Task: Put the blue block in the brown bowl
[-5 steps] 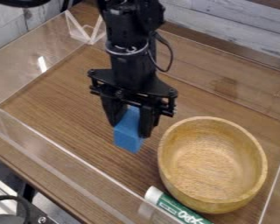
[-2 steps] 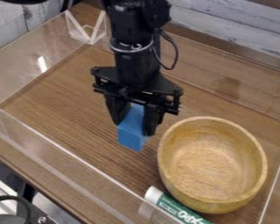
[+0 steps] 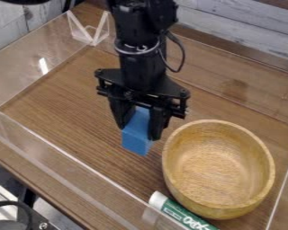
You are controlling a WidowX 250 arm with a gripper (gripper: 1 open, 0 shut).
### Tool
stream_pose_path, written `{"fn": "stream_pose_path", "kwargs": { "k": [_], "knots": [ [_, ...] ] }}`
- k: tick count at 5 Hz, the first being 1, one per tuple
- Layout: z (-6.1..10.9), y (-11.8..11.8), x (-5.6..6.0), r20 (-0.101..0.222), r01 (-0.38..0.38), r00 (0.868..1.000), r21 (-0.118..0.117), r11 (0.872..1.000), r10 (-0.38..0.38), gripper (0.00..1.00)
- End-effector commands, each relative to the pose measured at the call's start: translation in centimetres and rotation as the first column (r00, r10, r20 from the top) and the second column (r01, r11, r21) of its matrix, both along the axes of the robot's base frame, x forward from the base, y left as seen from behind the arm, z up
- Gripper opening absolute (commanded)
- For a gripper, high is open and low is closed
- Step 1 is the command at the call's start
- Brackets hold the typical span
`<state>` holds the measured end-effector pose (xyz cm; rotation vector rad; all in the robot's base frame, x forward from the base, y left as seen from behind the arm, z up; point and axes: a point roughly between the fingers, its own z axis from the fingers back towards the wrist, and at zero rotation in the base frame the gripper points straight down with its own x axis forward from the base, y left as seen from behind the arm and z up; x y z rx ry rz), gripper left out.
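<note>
The blue block [image 3: 137, 135] hangs tilted between the black fingers of my gripper [image 3: 140, 126], which is shut on its upper part. Its lower end is just above the wooden table, left of the brown bowl [image 3: 216, 168]. The bowl is a wide, light tan wooden bowl at the lower right, and nothing lies inside it. The block's right edge is a short way from the bowl's left rim. The arm's black body rises from the gripper toward the top of the view.
A green tube with white lettering [image 3: 180, 214] lies at the front, under the bowl's near rim. Clear plastic walls [image 3: 39, 148] enclose the wooden table [image 3: 62, 99]. A clear stand [image 3: 89, 34] sits at the back left.
The arm with the blue block has shifted slightly right toward the bowl. The grip on the block is unchanged.
</note>
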<state>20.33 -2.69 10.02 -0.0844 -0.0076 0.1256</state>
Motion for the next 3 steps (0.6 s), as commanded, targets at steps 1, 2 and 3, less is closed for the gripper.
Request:
{"fn": "stream_pose_path", "kwargs": {
  "k": [1, 2, 3],
  "knots": [
    [1.25, -0.09, 0.68, 0.053, 0.001, 0.999, 0.002, 1.000, -0.001, 0.00],
    [1.28, -0.20, 0.65, 0.052, -0.001, 0.999, 0.003, 1.000, 0.001, 0.00],
    [1.33, -0.35, 0.63, 0.051, -0.004, 0.999, 0.003, 1.000, 0.004, 0.00]
  ]
}}
